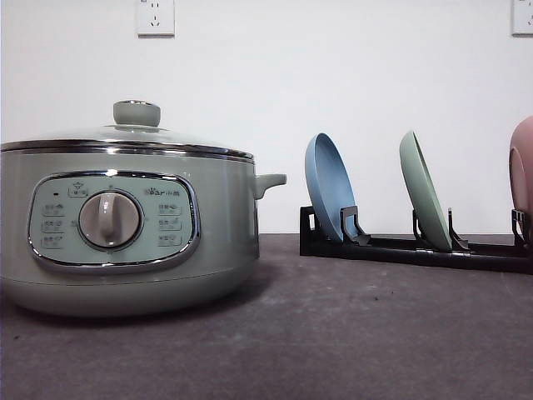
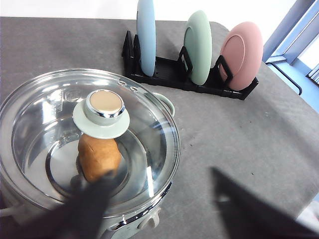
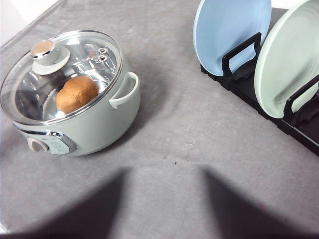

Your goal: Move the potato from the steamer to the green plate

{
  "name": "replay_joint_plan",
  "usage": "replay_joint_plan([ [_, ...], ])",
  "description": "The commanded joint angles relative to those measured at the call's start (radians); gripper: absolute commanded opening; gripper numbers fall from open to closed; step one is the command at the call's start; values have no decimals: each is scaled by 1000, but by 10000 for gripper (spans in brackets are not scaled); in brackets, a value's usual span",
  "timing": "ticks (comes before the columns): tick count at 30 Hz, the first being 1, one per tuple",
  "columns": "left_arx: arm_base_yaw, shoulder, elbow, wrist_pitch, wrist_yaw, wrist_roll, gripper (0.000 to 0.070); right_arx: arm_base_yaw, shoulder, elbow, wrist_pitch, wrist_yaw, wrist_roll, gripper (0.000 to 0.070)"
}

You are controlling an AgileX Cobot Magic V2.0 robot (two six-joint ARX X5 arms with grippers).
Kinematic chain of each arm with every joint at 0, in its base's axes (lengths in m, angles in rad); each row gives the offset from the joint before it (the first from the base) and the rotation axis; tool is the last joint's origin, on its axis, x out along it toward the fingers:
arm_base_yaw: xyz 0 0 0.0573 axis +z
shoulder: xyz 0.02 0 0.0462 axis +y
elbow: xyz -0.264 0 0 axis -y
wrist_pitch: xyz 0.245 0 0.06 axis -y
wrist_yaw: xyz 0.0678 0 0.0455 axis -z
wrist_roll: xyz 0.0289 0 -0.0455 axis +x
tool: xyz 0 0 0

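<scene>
While our left fingers show as dark blurred shapes hanging over the near rim of the steamer, they stand apart with nothing between them, and our right fingers likewise hang spread and empty above bare table. Beyond our left fingers we see the glass lid seated on the steamer, its green knob with a chrome cap upright at the centre. Through the glass we see the potato lying on the metal floor of the pot, so the lid stands between our fingers and it. From the right wrist the potato sits under the lid towards the side with the small handle.

From the front, the steamer takes up the left part of the grey table, its dial facing the near edge and its handle pointing towards a black rack near the far right edge. We see three dishes standing on edge in the rack's slots: a blue plate nearest the steamer, the green plate in the middle slot, and a pink dish at the far end. Bare table lies between the steamer and the rack. A wall socket sits on the white wall behind
</scene>
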Motion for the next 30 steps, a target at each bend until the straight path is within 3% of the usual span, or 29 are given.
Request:
replay_joint_plan([
  [1, -2, 6, 25, 7, 3, 12, 634, 3, 8, 18, 5, 3, 12, 526],
  [17, -2, 5, 25, 22, 3, 9, 634, 3, 9, 18, 12, 3, 51, 527],
  [25, -2, 5, 25, 30, 3, 9, 634, 3, 59, 31, 114, 3, 193, 526],
  [30, -2, 5, 25, 29, 3, 9, 634, 3, 173, 104, 166, 23, 231, 526],
])
